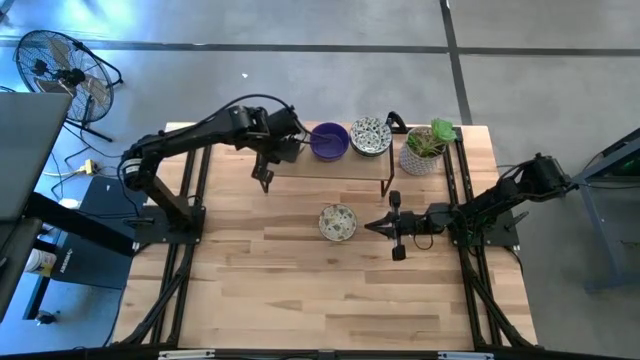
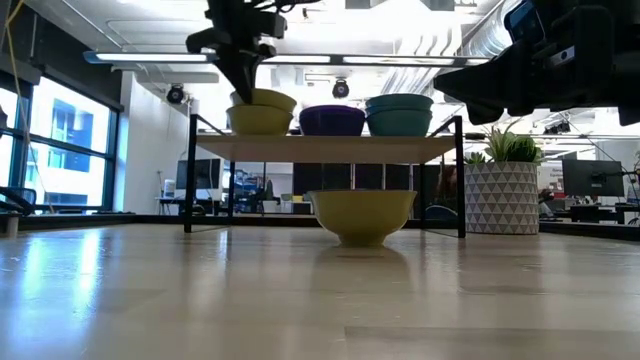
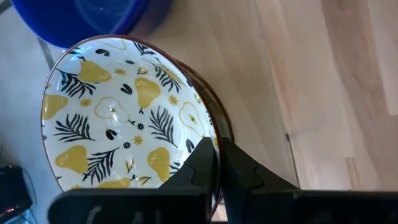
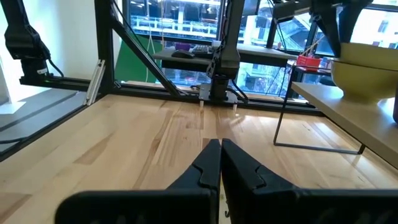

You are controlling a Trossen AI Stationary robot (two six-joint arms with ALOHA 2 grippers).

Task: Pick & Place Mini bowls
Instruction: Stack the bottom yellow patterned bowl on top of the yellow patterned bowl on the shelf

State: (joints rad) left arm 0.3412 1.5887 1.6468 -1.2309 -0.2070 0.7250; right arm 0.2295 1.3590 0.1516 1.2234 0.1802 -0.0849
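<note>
- Bowls sit in two places: five on a raised shelf (image 1: 340, 168) (a stack of two, a single one, another stack of two) at the far side of the worktop (image 1: 300, 290), and one patterned bowl (image 1: 338, 222) alone on the wood in front of the shelf.
- Left jaws (image 1: 266, 180) are closed on the rim of the upper, pear-patterned bowl (image 3: 124, 118) at the shelf's left end; its wall is between the fingertips.
- From above, that bowl is hidden under the left arm.
- Right jaws (image 1: 372, 227) are closed on nothing, well above the worktop just beside the lone bowl, pointing toward it.
- All bowls stand upright, mouths up; being round, they have no long axis.
- Middle shelf bowl (image 1: 329, 141) is glossy solid purple; the top right one (image 1: 371, 136) is pale with dark speckled patterning inside.
- Shelf is a flat wooden board on thin dark metal legs.
- Potted plant (image 1: 427, 148) in a triangle-patterned pot stands at the shelf's right end.
</note>
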